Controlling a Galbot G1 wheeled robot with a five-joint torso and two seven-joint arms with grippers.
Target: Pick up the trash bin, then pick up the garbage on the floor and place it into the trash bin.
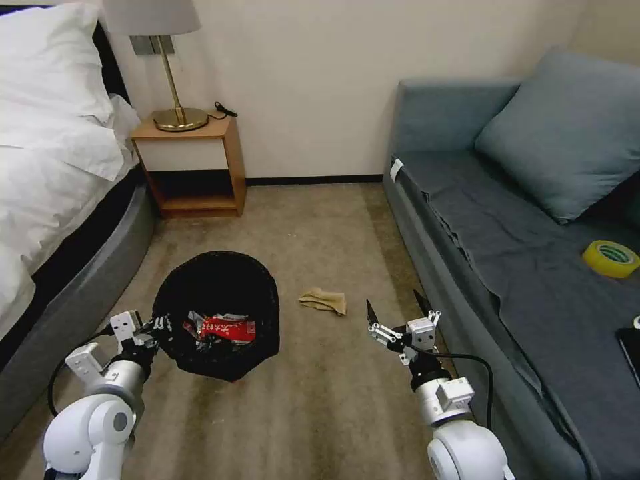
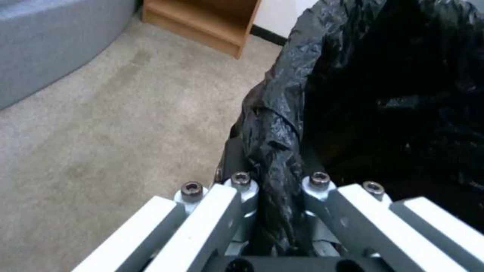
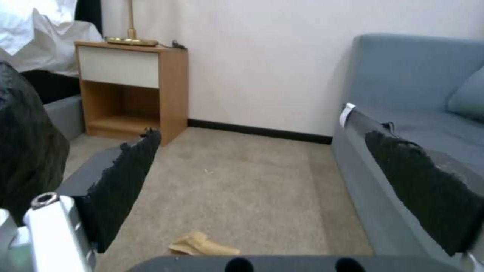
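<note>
Two white arms with rounded, glossy joint housings and grey cylindrical wrist sections. A black cable loops beside each wrist. Left gripper (image 1: pixel 155 327): white and silver linkage bars pinned with dark hex-socket screws on silver posts (image 2: pixel 241 177). Right gripper (image 1: pixel 399 308): white bracketed links carrying two thin, dark, pointed fingers (image 3: pixel 126 177) faced with rough black padding, frayed at the edges.
</note>
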